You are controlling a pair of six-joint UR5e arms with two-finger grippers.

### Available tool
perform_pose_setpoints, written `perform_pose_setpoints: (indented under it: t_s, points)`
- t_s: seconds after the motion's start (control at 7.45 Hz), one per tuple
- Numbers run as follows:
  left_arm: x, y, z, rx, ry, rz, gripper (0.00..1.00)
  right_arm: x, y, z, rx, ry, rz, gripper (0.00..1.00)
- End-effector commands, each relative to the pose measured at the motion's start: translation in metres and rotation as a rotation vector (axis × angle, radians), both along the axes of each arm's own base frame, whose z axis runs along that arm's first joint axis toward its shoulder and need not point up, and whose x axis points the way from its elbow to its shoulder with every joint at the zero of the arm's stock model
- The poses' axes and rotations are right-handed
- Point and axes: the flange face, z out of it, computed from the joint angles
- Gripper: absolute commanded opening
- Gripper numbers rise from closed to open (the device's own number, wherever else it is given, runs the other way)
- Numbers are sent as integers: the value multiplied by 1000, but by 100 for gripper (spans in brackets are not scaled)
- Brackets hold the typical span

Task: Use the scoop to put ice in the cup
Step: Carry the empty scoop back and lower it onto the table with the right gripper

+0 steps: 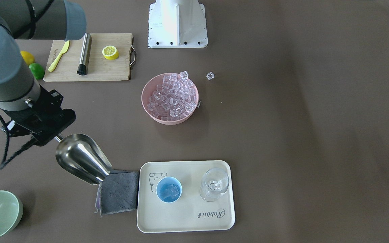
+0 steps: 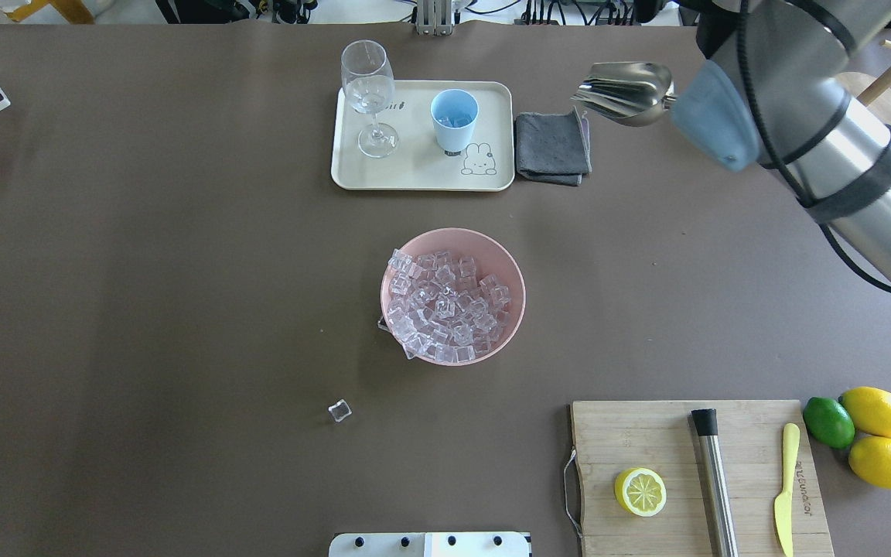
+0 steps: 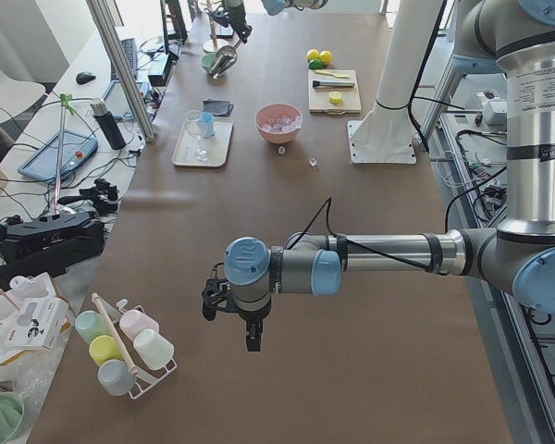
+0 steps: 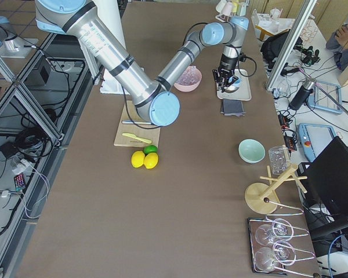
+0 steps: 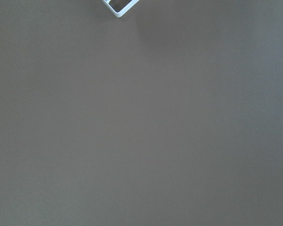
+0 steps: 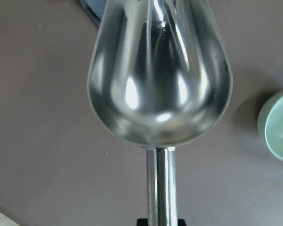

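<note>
Since the round steel handle disappears straight into the black fingers, the right end effector (image 1: 52,134) reads as clamped on the scoop (image 1: 81,158). A smooth cylinder held that way could twist or slide under load, so the trough may roll and shed its cubes. The scoop hangs in the air near the grey cloth (image 1: 120,194), on the side away from the tray (image 1: 187,216). The wrist view shows its trough bare, with no cube in it. Its mouth looks wide against the small cup (image 1: 169,189), so a pour could scatter cubes onto the tray or knock the stemmed glass (image 1: 214,184) standing near the cup. The cup sits on the tray, light blue, with a few cubes low inside. The ice (image 1: 171,96) is heaped in the pink bowl (image 1: 167,120) at mid-desk, some cubes riding the rim, and a hard dig would likely push more over. One stray cube (image 1: 210,76) lies on the desk (image 1: 282,135) near the bowl. The cubes are clear, glassy, hard-edged and probably slippery. The left end effector (image 3: 251,328) hangs well apart over bare desk; I cannot tell whether it is open or closed.
</note>
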Motion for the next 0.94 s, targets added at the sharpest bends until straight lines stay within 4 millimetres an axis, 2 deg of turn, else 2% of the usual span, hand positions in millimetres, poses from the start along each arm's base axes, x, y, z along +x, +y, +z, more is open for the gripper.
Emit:
perform_pose_setpoints:
  t_s: [0.0,0.13,0.27,0.4,0.54,0.67,0.81]
  points:
    - [5,-3,-8,22,-47,18,99,79,91,96,-208,-39,370,0]
    - [5,-6,-10,25,-47,18,99,104,101,127,-323,-45,489,0]
    - [5,-1,-4,12,-49,19,99,125,114,166,-362,-68,564,0]
    - [5,0,-1,7,-49,18,99,132,129,202,-392,-89,650,0]
    - [4,-5,-7,20,-50,19,99,136,136,229,-430,-114,741,0]
    - [5,-9,-14,29,-51,19,99,139,143,243,-466,-140,822,0]
    - [6,-15,-29,4,-50,23,99,129,145,258,-475,-188,855,0]
